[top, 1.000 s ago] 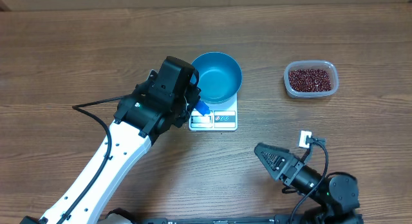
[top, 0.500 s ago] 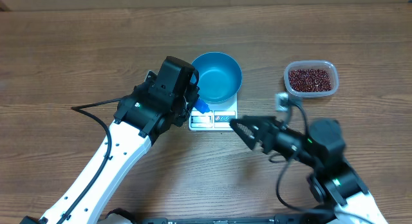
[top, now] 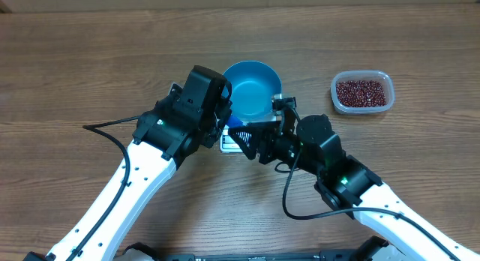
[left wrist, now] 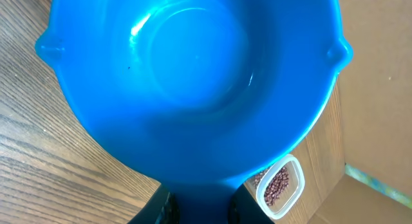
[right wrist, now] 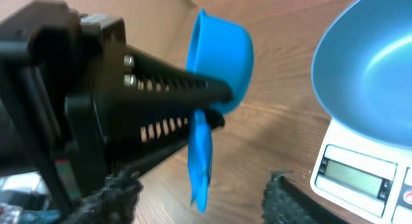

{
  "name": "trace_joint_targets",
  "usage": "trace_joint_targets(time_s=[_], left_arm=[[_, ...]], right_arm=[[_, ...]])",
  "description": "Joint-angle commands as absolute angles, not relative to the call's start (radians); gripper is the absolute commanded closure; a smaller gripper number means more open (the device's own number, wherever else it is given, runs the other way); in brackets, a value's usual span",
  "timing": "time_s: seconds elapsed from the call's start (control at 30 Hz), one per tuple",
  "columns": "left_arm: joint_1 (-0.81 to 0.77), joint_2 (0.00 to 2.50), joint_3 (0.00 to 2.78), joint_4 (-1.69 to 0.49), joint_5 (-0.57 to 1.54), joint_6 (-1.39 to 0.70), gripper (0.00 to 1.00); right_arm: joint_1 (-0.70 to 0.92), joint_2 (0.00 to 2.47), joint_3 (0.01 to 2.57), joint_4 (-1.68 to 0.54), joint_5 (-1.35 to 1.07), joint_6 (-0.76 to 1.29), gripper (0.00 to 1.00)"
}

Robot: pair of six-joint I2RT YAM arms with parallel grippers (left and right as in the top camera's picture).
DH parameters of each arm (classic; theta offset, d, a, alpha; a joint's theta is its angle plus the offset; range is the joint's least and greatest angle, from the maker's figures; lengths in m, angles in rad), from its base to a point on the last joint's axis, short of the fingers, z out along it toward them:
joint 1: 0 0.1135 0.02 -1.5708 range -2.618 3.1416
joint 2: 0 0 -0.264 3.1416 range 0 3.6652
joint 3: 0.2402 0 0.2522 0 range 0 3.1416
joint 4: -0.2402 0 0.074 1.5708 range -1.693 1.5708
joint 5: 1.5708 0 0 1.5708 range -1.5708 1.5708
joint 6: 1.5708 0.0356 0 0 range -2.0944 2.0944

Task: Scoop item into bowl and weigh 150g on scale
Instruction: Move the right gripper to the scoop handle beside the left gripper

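Left gripper (right wrist: 219,107) clenched on blue scoop (right wrist: 215,53), just beside bowl (top: 253,88). Right gripper (right wrist: 203,192) jaws apart, astride the handle's free end: a handover, likely. Bowl empty, on scale (right wrist: 360,179). Beans (top: 362,92) in tub (top: 334,92), far right. Next: right clamps, left releases

Glossy smooth blue plastic bowl (top: 252,82) and scoop (right wrist: 220,49), matt wood-grain table (top: 75,73), clear plastic tub (top: 333,92)
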State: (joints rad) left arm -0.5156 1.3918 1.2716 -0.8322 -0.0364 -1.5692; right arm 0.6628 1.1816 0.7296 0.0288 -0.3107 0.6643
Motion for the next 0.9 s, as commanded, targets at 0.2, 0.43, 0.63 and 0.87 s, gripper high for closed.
trace_joint_targets(time_s=[0.2,0.43,0.63,0.87], left_arm=[[-0.521,1.374,1.295,-0.841,0.003,-1.596,0.96],[-0.521,1.374,1.295,-0.842,0.028,-1.647,0.96],[-0.521,1.374,1.295,-0.841,0.036,-1.666,0.96],[-0.521,1.374,1.295,-0.841,0.046,-1.676,0.96]], right_arm=[[0.669,1.209,0.763,0.097,-0.235,0.649,0.46],[0.669,1.23,0.763,0.111,-0.229,0.662,0.52],[0.669,1.25,0.763,0.127,-0.237,0.673,0.55],[0.669,1.253,0.763,0.149,-0.24,0.68,0.58]])
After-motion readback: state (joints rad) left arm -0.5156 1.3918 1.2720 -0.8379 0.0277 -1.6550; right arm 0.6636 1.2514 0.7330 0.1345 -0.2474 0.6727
